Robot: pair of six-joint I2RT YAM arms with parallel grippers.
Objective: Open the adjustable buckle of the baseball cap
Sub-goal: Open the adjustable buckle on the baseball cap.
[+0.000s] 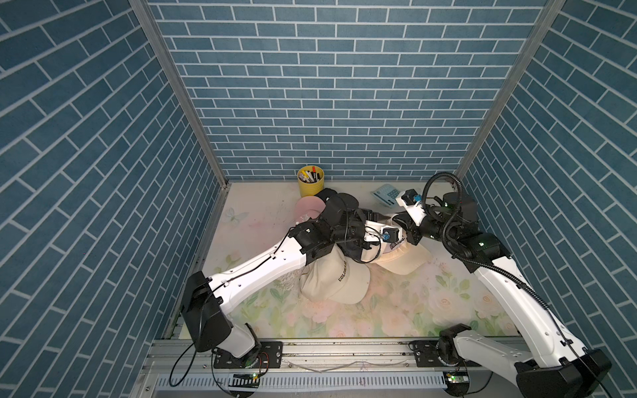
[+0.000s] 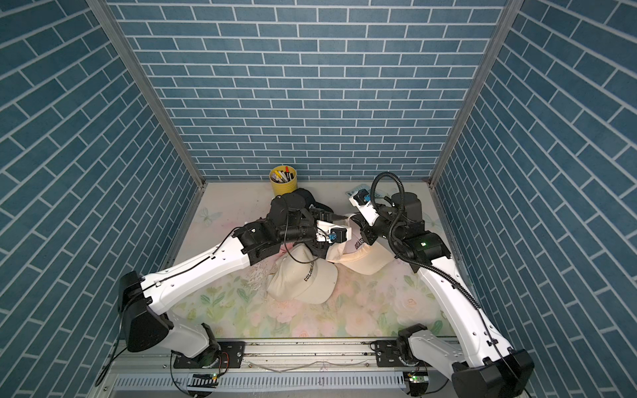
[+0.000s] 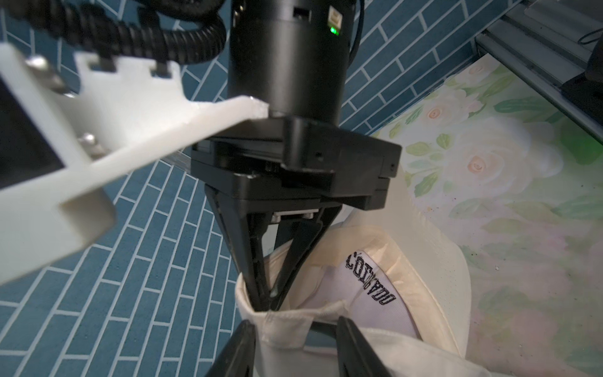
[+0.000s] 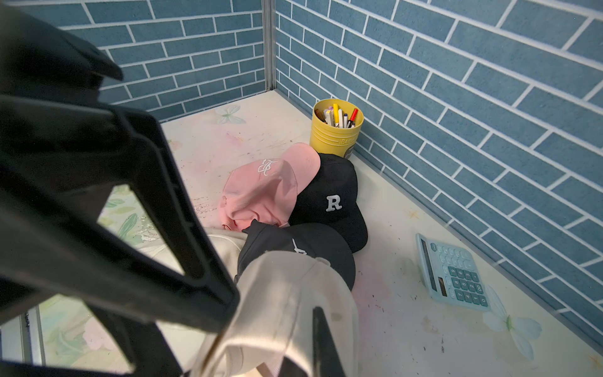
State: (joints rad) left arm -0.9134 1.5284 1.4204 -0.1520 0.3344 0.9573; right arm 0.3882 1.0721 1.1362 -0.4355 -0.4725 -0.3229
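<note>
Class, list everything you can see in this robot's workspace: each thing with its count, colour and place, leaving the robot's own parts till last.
held cap: one, cream, mid-table, between both grippers
loose cap: one, cream, lying on the table in front of the held cap
black caps: two, black, at the back, near the cup
pink cap: one, pink, touching the black caps
cup: one, yellow, against the back wall
pens: several, mixed colours, in the cup
calculator: one, light blue, back right
table: one, floral cover
right gripper: one, black, shut on the held cap's rim
left gripper: one, black, fingers either side of the held cap's back band; grip unclear
</note>
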